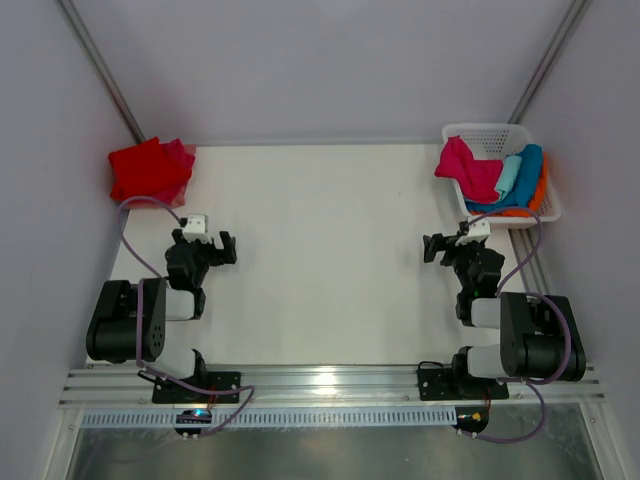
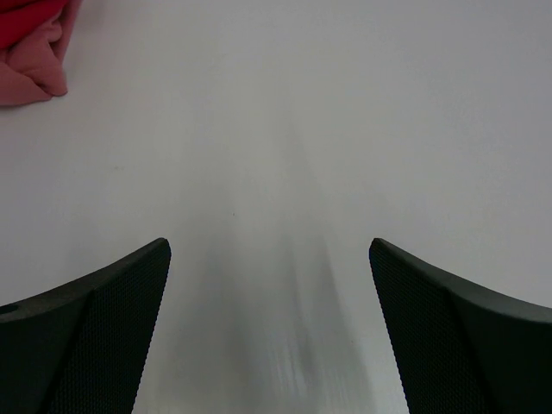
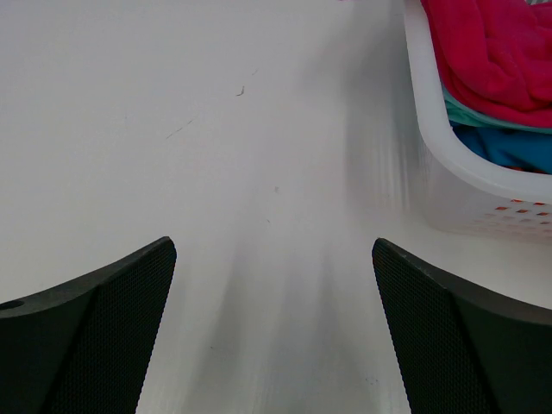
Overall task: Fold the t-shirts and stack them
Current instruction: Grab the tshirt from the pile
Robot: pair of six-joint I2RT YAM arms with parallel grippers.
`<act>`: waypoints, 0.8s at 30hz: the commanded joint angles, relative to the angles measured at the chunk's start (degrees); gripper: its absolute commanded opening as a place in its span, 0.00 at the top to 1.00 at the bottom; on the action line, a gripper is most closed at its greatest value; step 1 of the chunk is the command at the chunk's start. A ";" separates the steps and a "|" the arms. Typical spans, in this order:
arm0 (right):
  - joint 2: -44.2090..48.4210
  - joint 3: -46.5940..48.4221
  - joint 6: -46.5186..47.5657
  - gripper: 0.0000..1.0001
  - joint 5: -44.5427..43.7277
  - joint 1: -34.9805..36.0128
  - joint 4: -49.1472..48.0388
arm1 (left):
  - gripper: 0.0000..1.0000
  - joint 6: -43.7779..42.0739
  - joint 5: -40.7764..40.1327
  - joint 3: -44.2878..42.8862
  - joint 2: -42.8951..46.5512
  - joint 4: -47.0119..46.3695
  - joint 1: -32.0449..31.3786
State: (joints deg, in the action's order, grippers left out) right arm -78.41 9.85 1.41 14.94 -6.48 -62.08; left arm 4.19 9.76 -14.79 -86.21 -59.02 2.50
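The crimson-pink t-shirt (image 1: 466,168) in the basket (image 1: 485,130) lies ahead-right of the nearer right gripper (image 1: 430,248) (jaws spread, empty, like the left gripper (image 1: 230,248)).

our black left arm (image 1: 140,318) sits folded low, elbow back, and its black two-finger left gripper (image 1: 228,248) points inward, mesh-padded jaws spread wide and empty. our black right arm (image 1: 530,335) mirrors it, the right gripper (image 1: 429,249) likewise spread wide.

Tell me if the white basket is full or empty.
Full: the white basket holds a heap of t-shirts, crimson-pink, mint-green, blue and orange, rising above its rim.
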 commanded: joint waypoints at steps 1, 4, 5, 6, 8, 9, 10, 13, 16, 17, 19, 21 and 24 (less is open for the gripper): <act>-0.16 0.96 0.17 0.01 -0.61 -0.11 -3.92 | 0.01 0.56 -1.85 -1.74 0.87 -1.18 0.22; -0.16 0.88 0.17 0.01 -0.61 -0.11 -3.92 | 0.01 0.56 -1.85 -1.74 0.87 -1.01 0.22; -0.08 0.88 0.17 0.01 -0.61 -0.11 -3.92 | 0.01 0.56 -1.85 -1.74 0.96 -1.09 0.22; -0.07 0.88 0.17 0.01 -0.61 -0.11 -3.92 | 0.01 0.65 -1.85 -1.74 0.87 -1.09 0.13; -0.07 0.88 0.17 0.01 -0.61 -0.11 -3.92 | 0.01 0.56 -1.85 -1.74 0.87 -1.09 0.22; -0.07 0.88 0.17 0.01 -0.61 -0.11 -3.83 | 0.01 0.56 -1.76 -1.74 0.87 -1.09 0.22; -0.07 0.88 0.17 0.01 -0.61 -0.11 -3.92 | 0.01 0.56 -1.85 -1.74 0.87 -1.09 0.22; -0.07 0.88 0.17 0.00 -0.61 -0.11 -4.01 | 0.01 0.56 -1.76 -1.82 0.96 -1.01 0.22; 0.01 0.53 0.00 0.01 1.22 -0.98 -4.54 | 0.01 0.56 -1.76 -1.83 0.87 -1.01 0.22; -0.07 0.44 -0.09 0.01 2.02 -1.16 -4.80 | 0.01 0.47 -1.76 -1.83 0.79 -1.00 0.13; 0.19 0.35 0.17 0.01 4.39 -1.78 -4.90 | 0.01 0.47 -1.67 -1.74 0.79 -1.00 0.22; 1.16 0.61 0.61 0.01 5.01 -1.69 -3.75 | 0.01 0.47 -1.76 -1.74 0.78 -1.00 0.22; 0.98 0.78 0.70 0.00 5.10 -1.78 -3.41 | 0.01 0.38 -1.76 -1.83 0.79 -1.00 0.22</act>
State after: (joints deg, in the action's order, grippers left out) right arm -78.35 9.85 1.43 18.50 -8.01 -62.46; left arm 4.34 8.58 -15.00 -86.21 -58.41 2.50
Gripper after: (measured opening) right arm 0.994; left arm 0.991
